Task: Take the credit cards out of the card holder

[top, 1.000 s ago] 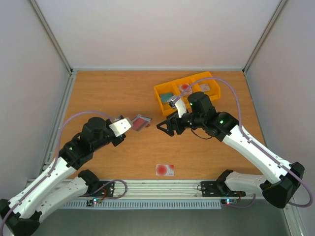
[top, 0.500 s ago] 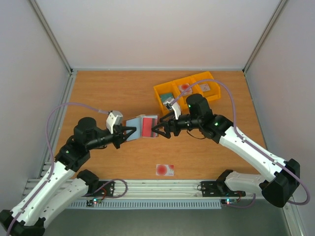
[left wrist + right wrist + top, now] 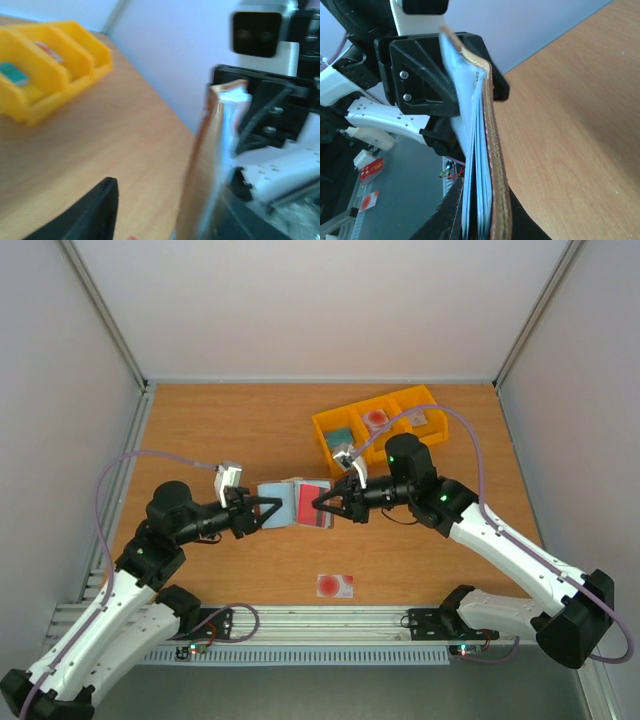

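Observation:
The card holder [image 3: 281, 503] hangs above the table's middle between the two arms, opened out with its grey-blue lining up. A red credit card [image 3: 313, 502] lies in its right half. My right gripper [image 3: 322, 506] is shut on the holder's right edge; its wrist view shows the brown leather and blue layers [image 3: 487, 165] pressed between both black fingers [image 3: 449, 215]. My left gripper [image 3: 262, 512] is at the left edge with jaws apart. One finger [image 3: 95, 210] stands clear of the holder [image 3: 217, 160]. A pale credit card with a red spot [image 3: 335, 586] lies on the table.
A yellow three-part bin [image 3: 345, 418] with small items in it stands at the back right, seen also from the left wrist as the bin [image 3: 45, 65]. An aluminium rail [image 3: 320, 622] runs along the near edge. Grey walls close in the table.
The right gripper has closed on the card holder's right edge. The left gripper's jaws have parted. The holder has risen a little and lies flatter between the two.

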{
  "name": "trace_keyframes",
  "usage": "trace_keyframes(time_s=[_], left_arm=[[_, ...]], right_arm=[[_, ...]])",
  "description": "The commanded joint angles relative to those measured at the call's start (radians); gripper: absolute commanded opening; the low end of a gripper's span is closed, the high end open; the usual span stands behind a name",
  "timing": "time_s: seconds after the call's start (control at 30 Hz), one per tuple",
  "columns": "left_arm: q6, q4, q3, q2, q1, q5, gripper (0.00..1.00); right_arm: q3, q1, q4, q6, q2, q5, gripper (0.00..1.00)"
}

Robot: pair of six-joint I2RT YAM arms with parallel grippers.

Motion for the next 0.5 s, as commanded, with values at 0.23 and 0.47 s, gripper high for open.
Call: trace_keyframes(time_s=[0.23,0.47], left_arm=[[0.352,-0.147,0.118,-0.045,0.065,-0.491,0.53],[-0.018,0.307,-0.022,0.003,0.044,0.154,0.41]], right_arm=[[0.213,0.009,-0.455,0.143,0.105,0.678,0.01],[0.288,0.123,-0.381,0.115,0.159,0.666,0.01]])
